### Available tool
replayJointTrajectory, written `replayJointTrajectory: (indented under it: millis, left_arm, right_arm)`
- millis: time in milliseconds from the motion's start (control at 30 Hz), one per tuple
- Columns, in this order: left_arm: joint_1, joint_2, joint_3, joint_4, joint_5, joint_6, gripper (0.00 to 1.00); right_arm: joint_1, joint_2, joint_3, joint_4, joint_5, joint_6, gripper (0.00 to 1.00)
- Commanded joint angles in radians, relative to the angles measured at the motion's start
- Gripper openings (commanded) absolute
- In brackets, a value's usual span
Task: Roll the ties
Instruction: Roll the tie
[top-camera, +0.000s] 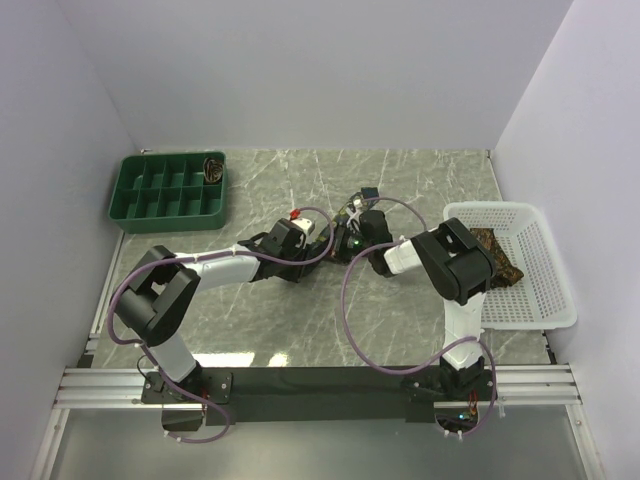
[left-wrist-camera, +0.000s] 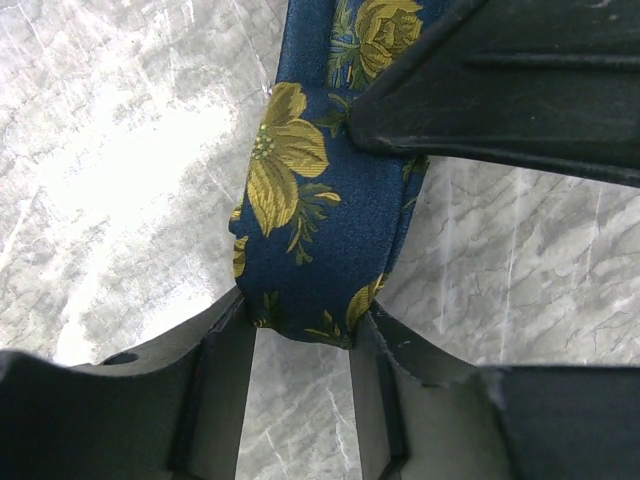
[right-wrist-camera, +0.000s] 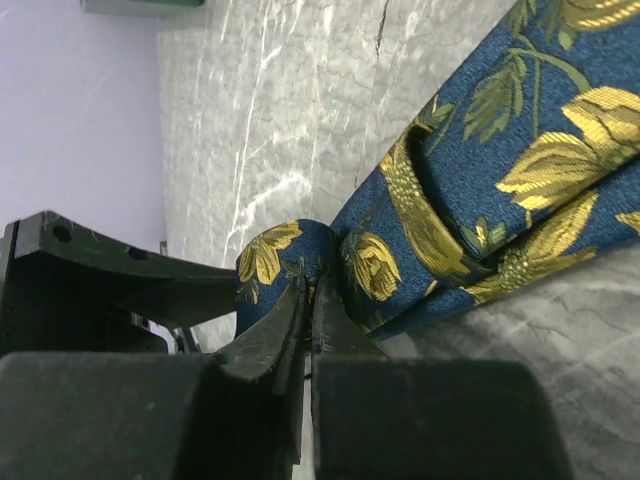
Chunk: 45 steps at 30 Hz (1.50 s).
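The left gripper (left-wrist-camera: 302, 312) sits nearest in its wrist view, its dark fingers (left-wrist-camera: 228, 360) set narrowly around the folded-over end of the navy floral tie (left-wrist-camera: 320, 200), whose band runs straight away from them over the marble table (top-camera: 400, 180). The right gripper (right-wrist-camera: 308, 290), jaws pressed almost together, pinches the same fold from across, and the tie's length trails up and to its right. Both grippers meet mid-table with neither nearer, so I judge the next turn must roll along that long axis, toward the free length.
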Motion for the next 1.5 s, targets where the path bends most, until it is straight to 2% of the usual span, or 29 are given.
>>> replayJointTrajectory:
  millis: [0,67,100,167,200,300,333,367,400,533,600,700,867,1067,1233,1333,1467]
  left_arm:
    - [0.005,0.001,0.020,-0.009,-0.017,-0.010,0.45]
    - [0.011,-0.013,0.012,-0.005,-0.019,-0.029,0.49]
    - [0.016,-0.019,0.009,0.004,-0.009,-0.056,0.57]
    - [0.028,-0.048,-0.009,0.018,-0.003,-0.093,0.67]
    - [0.034,-0.061,-0.015,0.038,0.009,-0.144,0.81]
    - [0.051,-0.126,-0.055,0.076,0.024,-0.265,0.98]
    - [0.053,-0.165,-0.077,0.095,0.017,-0.305,1.00]
    - [0.056,-0.188,-0.095,0.115,0.015,-0.343,1.00]
    - [0.057,-0.241,-0.115,0.133,0.008,-0.447,0.99]
    - [0.057,-0.349,-0.303,0.341,-0.023,-0.732,1.00]
    - [0.057,-0.364,-0.365,0.423,-0.032,-0.863,0.99]
    - [0.051,-0.335,-0.431,0.523,-0.051,-0.952,0.99]
    - [0.010,-0.245,-0.442,0.615,-0.092,-1.040,0.99]
    - [-0.021,-0.151,-0.485,0.739,-0.219,-1.118,0.91]
    - [-0.039,-0.107,-0.471,0.756,-0.285,-1.149,0.85]
    - [-0.041,-0.062,-0.454,0.784,-0.282,-1.153,0.75]
    - [-0.050,-0.016,-0.439,0.814,-0.255,-1.161,0.73]
  right_arm:
    - [-0.018,0.043,-0.055,0.041,-0.008,-0.007,0.00]
    - [-0.029,0.051,-0.083,0.070,0.002,-0.006,0.00]
    - [-0.030,0.051,-0.088,0.065,0.015,-0.016,0.00]
    - [-0.033,0.057,-0.089,0.055,0.021,-0.029,0.00]
    - [-0.032,0.060,-0.091,0.052,0.022,-0.033,0.00]
    - [-0.033,0.066,-0.091,0.045,0.032,-0.041,0.00]
    - [-0.033,0.068,-0.089,0.045,0.033,-0.040,0.00]
    - [-0.033,0.068,-0.091,0.047,0.033,-0.038,0.00]
    - [-0.033,0.066,-0.095,0.052,0.036,-0.035,0.00]
    - [-0.033,0.066,-0.103,0.049,0.048,-0.032,0.00]
    - [-0.033,0.066,-0.105,0.055,0.048,-0.026,0.00]
    - [-0.035,0.066,-0.108,0.056,0.051,-0.021,0.00]
    - [-0.033,0.069,-0.115,0.076,0.050,-0.009,0.00]
    - [-0.035,0.061,-0.123,0.079,0.052,-0.006,0.00]
    - [-0.033,0.060,-0.126,0.090,0.050,0.003,0.00]
    - [-0.035,0.061,-0.131,0.093,0.048,0.006,0.00]
    - [-0.033,0.058,-0.129,0.090,0.052,0.003,0.00]
